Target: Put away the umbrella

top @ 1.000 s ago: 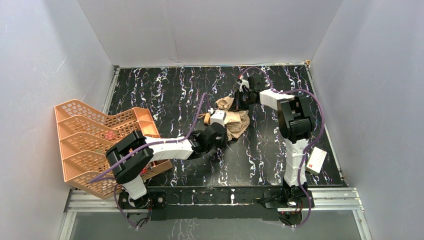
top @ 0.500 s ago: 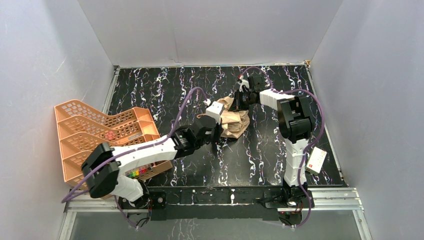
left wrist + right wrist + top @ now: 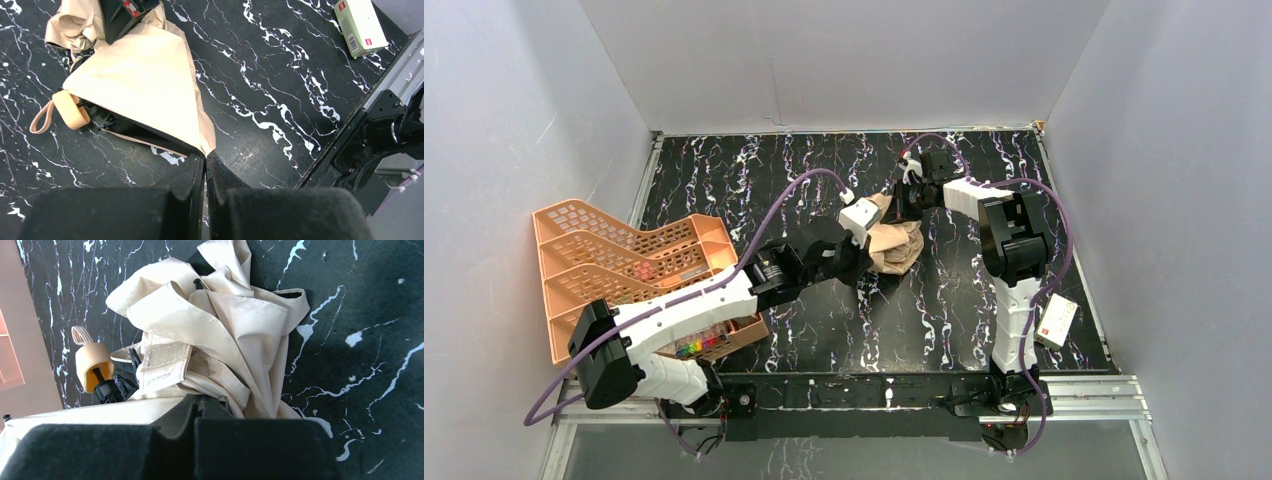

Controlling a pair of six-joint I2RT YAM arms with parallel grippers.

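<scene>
**Umbrella pinched at both ends**

The umbrella (image 3: 894, 245) lies crumpled on the table (image 3: 754, 180), tan side up. My left pincer (image 3: 205, 162) is clenched on a canopy corner. My right pincer (image 3: 200, 402) is clenched on a far fold. The orange rack (image 3: 614, 260) sits well apart.

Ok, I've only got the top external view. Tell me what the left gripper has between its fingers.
Observer: The left wrist camera shows the left gripper shut on the pointed corner of the umbrella canopy, tan side up.
Operator: Now give me the handle.
Observer: The handle pokes out from under the canopy, clear of both grippers.
Operator: And the right gripper.
Observer: The right gripper is shut in the bunched folds, beside the closure tab.
</scene>
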